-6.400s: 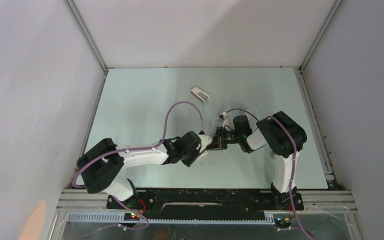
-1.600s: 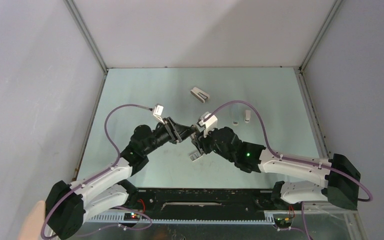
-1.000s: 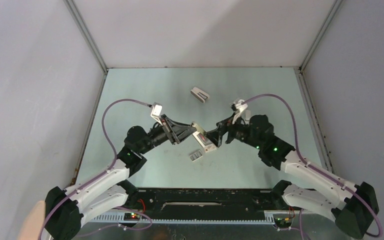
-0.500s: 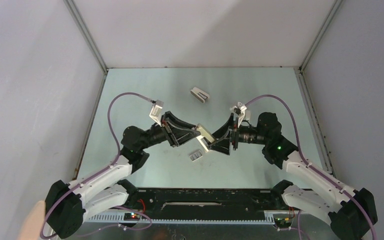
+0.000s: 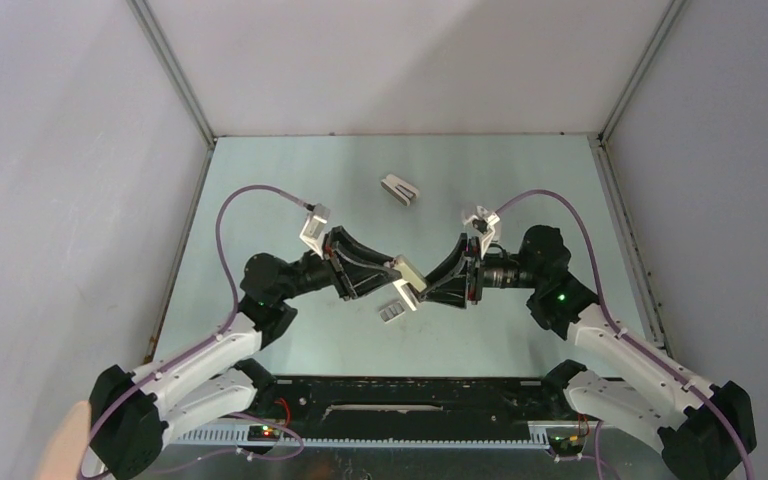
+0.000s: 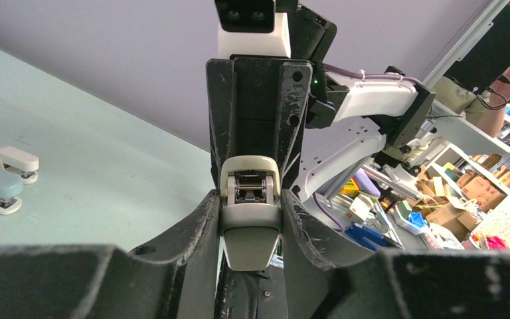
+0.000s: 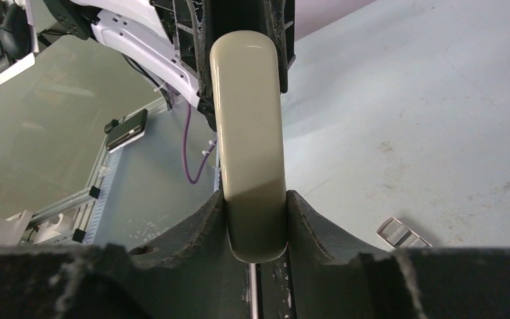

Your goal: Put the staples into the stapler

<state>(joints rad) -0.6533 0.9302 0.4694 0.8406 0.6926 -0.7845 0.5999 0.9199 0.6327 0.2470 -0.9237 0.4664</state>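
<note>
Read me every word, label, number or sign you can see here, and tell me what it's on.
None can be read in any view.
The stapler: plain cream shell, no marking shows.
The staples in their tray: too small to tell.
The cardboard boxes beyond the table: blurred, unreadable.

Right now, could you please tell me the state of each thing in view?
Stapler: held in the air between both grippers.
Left gripper: shut on the stapler.
Right gripper: shut on the stapler.
Staples: lying on the table, not yet loaded.
White hinged item, far side: lying on the table, gaping open, clear of both grippers.
</note>
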